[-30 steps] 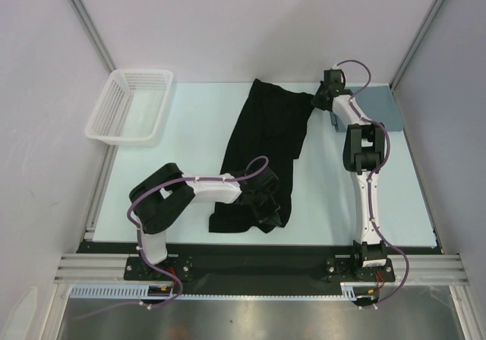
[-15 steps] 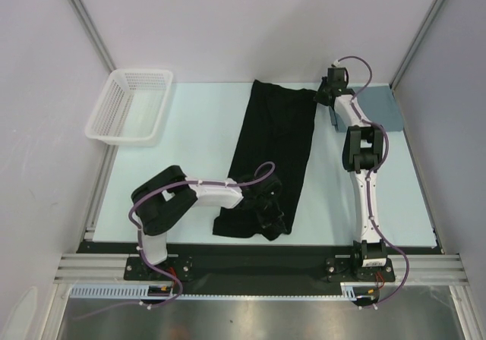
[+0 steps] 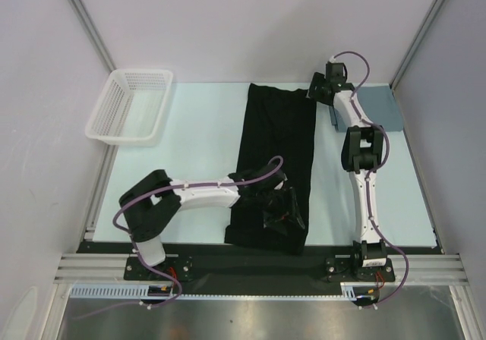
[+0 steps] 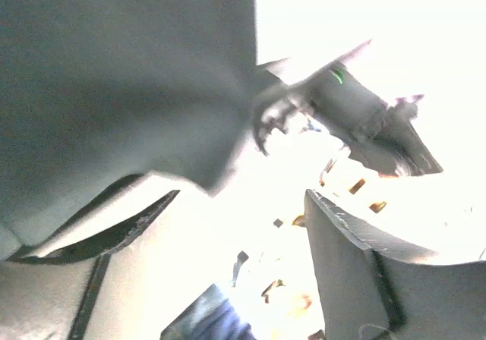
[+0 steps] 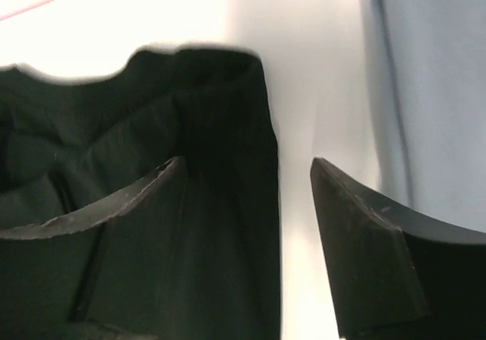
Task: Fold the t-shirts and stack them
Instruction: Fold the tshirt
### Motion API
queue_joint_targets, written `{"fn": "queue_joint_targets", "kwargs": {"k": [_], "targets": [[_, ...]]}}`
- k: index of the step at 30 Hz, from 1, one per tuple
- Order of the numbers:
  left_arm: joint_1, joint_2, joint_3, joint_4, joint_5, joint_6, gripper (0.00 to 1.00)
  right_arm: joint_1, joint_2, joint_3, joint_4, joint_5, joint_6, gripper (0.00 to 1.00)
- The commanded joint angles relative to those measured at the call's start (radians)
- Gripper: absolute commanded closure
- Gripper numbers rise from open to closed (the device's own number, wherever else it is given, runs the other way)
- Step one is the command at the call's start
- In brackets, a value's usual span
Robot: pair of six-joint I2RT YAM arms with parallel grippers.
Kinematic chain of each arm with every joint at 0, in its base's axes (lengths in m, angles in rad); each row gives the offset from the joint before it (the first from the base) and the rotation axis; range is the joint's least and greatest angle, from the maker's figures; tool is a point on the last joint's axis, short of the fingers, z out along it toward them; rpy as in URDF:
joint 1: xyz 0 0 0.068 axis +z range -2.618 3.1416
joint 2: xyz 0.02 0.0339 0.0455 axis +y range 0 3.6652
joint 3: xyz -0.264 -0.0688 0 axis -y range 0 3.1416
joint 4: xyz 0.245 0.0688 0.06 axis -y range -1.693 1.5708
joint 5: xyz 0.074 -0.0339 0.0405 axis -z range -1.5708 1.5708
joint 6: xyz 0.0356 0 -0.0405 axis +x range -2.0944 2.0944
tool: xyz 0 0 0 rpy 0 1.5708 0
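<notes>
The black t-shirt (image 3: 277, 143) is soft matt cloth, the basket (image 3: 106, 108) white plastic mesh.

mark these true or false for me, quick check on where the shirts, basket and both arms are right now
1. The black t-shirt lies in a long strip from the far side of the table to the near side. True.
2. The grey-blue t-shirt is stacked on the black one. False: it lies apart, at the far right corner.
3. The right gripper has its jaws apart. True.
4. The white basket holds the black t-shirt. False: that shirt lies on the table, away from the basket.
5. The left gripper is at the shirt's far end. False: it is at the near end.
</notes>
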Motion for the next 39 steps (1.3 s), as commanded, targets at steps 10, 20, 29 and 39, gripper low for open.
{"fn": "queue_joint_targets", "kwargs": {"k": [10,20,29,39], "targets": [[0.14,-0.445,0.144,-0.402,-0.109,0.552,0.29,-0.004,-0.581,-0.286,-0.454,0.048,0.021,0.23],[0.548,-0.826,-0.419,-0.307,0.032,0.49,0.36,0.287,-1.267,-1.236,-0.322,-0.173,0.222,0.27],[0.551,-0.855,-0.585,-0.29,0.046,0.497,0.32,0.695,-1.787,-1.777,-0.274,-0.185,0.617,0.4],[0.516,-0.868,-0.702,-0.215,0.062,0.465,0.29,0.883,-1.93,-1.994,-0.332,-0.036,0.874,0.38]]}}
